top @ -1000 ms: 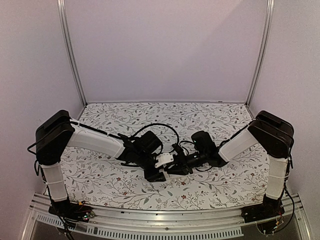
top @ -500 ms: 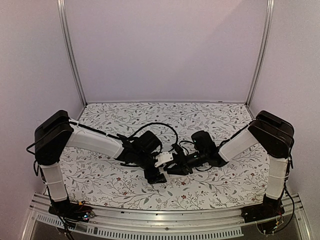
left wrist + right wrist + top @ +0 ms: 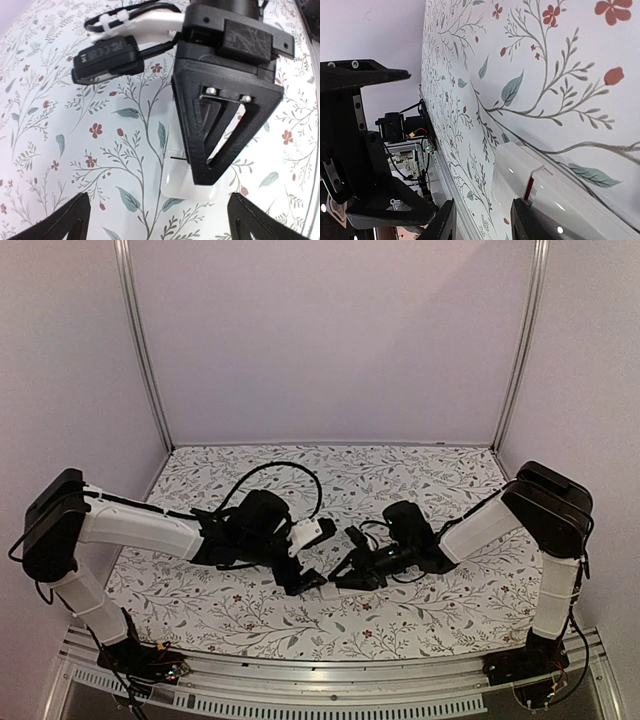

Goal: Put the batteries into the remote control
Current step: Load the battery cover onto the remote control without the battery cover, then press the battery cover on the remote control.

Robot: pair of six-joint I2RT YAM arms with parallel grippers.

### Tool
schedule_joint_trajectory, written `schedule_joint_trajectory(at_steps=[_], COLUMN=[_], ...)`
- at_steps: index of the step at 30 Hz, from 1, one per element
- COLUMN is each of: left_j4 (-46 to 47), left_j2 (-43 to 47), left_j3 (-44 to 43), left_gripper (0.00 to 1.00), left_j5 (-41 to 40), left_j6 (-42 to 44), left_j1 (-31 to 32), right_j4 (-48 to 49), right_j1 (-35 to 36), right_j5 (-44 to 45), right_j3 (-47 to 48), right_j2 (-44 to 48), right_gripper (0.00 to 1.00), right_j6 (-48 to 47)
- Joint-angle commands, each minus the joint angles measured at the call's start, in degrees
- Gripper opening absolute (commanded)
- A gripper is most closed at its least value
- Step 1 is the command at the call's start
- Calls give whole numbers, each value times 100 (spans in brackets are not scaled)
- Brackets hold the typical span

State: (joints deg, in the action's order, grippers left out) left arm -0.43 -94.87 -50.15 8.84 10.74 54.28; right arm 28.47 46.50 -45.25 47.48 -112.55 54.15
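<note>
The remote control, a glossy white slab with rounded corners, lies flat on the floral-print worktop. The left claw gapes wide facing it. The right claw, black and truss-shaped, stands slightly parted, empty, tips at the remote

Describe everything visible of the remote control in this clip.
The remote control is a small, glossy white plastic slab with rounded corners, lying flat on the floral table. The right wrist view shows a stepped ridge and a narrow red strip on it. The right gripper hangs over one end, hiding it; contact cannot be told. No buttons show.
</note>
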Motion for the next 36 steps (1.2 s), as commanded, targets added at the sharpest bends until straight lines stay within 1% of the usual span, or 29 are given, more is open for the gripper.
schedule_joint_trajectory(at_steps=[1,3,7,9,11,15,18,22,25,27,29,33,36], left_j4=[699,952,1058,1006,921,514,398,527,643,740,726,842,933], left_j2=[484,715,1068,1196,1285,1451,1527,1149,757,521,307,-15,-210], left_j3=[505,718,953,1026,1076,1115,1181,1119,998,914,785,613,528], left_gripper=[96,96,96,92,89,86,83,75,66,59,55,51,50], left_j5=[-361,-627,-1160,-1438,-1498,-1891,-2047,-2010,-1884,-1843,-1895,-1797,-1694], left_j6=[-696,-965,-1553,-2007,-2470,-3587,-4320,-4997,-5407,-5605,-5664,-5739,-5772], left_j1=[-136,-145,-146,-145,-142,-29,182,518,581,640,742,865,895], right_j4=[-205,-142,-131,-147,-291,-1100,-2068,-3130,-3465,-3511,-3503,-3424,-3395], right_j1=[27,34,34,28,-24,-461,-762,-1106,-1300,-1324,-1325,-1324,-1327], right_j5=[151,129,32,27,77,249,587,1043,1129,1155,1115,1014,985], right_j3=[-113,-89,-3,-34,-135,-537,-775,-938,-1007,-1030,-1024,-958,-890], right_j2=[335,529,827,991,1230,1744,2203,2772,2897,2857,2756,2473,2335], right_gripper=[36,35,35,35,35,36,38,40,40,39,38,37,37], right_j6=[-24,-12,-35,-28,-53,-436,-1091,-1807,-2040,-2137,-2216,-2315,-2375])
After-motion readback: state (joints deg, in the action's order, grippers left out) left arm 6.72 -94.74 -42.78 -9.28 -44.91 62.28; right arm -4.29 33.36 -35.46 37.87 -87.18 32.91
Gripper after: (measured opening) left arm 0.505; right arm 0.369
